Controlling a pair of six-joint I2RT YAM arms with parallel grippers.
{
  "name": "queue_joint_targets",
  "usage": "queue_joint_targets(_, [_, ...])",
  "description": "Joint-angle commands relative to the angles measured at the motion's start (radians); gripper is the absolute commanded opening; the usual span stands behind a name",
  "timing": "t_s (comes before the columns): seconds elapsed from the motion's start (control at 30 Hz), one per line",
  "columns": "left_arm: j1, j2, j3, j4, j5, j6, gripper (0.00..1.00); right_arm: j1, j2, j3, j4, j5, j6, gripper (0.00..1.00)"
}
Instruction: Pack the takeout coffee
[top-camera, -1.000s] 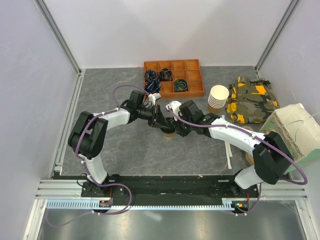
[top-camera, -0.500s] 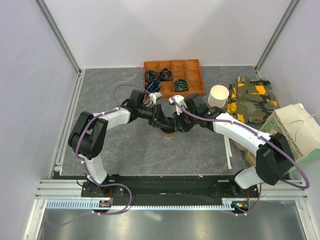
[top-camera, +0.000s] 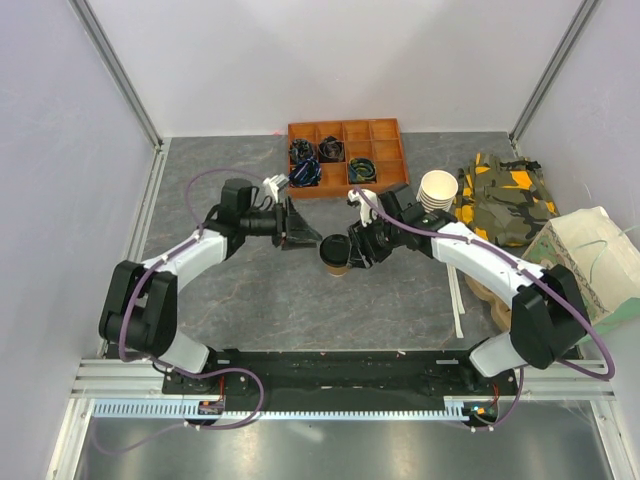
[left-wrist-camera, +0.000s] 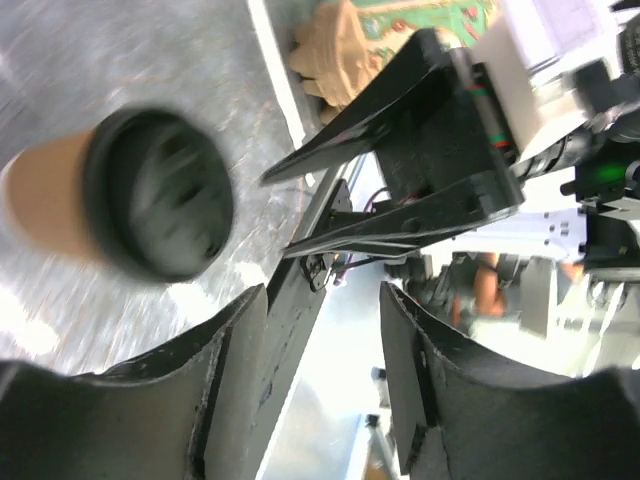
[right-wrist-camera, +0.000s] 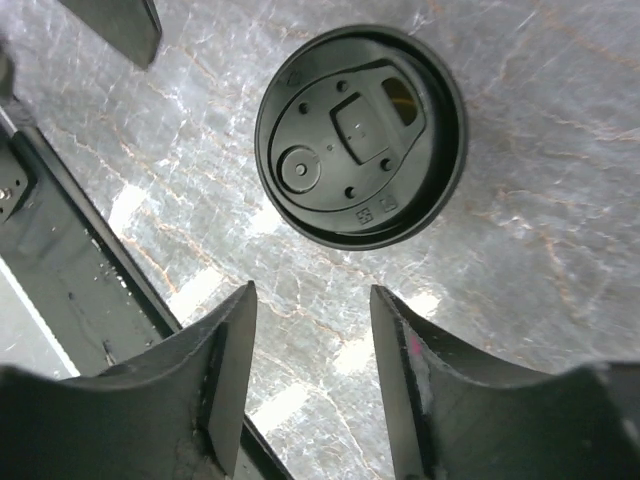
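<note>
The takeout coffee (top-camera: 335, 253), a tan paper cup with a black lid, stands upright on the grey table between my two grippers. My left gripper (top-camera: 308, 238) is open and empty just left of it, fingers pointing at it. My right gripper (top-camera: 357, 248) is open and empty close on its right. The left wrist view shows the cup (left-wrist-camera: 140, 195) blurred at upper left, beyond the open left gripper (left-wrist-camera: 325, 335), not between the fingers. The right wrist view looks down on the lid (right-wrist-camera: 360, 135), ahead of the open right gripper (right-wrist-camera: 312, 305).
An orange compartment tray (top-camera: 385, 180) with dark items sits at the back. A stack of lidless cream cups (top-camera: 436, 197), a camouflage cloth (top-camera: 503, 200) and a paper bag (top-camera: 590, 265) stand at the right. A pulp cup tray (top-camera: 490, 292) lies partly under the right arm.
Both grippers were crowded over the cup. The left arm has drawn back to the left and the right gripper has stayed beside the cup. The lidded cup now stands uncovered.
</note>
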Motion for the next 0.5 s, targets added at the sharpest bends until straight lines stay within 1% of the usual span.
queue_joint_targets(0.0, [0.041,-0.04,-0.12,0.007,-0.032,-0.058,0.59,-0.003,0.034,-0.019,0.038,-0.056,0.033,0.59])
queue_joint_targets(0.07, [0.058,-0.053,-0.149,0.014,-0.046,-0.058,0.6,-0.003,0.07,-0.02,0.049,-0.049,0.005,0.59])
queue_joint_targets(0.13, [0.092,-0.069,-0.157,0.016,-0.052,-0.055,0.63,-0.003,0.109,-0.016,0.058,-0.056,-0.019,0.59])
queue_joint_targets(0.23, [0.139,-0.081,-0.163,-0.004,-0.055,-0.034,0.63,-0.003,0.168,0.004,0.081,-0.075,-0.076,0.6])
queue_joint_targets(0.3, [0.167,-0.092,-0.163,-0.041,-0.061,0.0,0.63,-0.006,0.2,0.04,0.081,-0.075,-0.115,0.6])
queue_joint_targets(0.47, [0.22,-0.11,-0.189,-0.053,-0.06,0.018,0.63,-0.016,0.283,0.122,0.095,-0.093,-0.197,0.6])
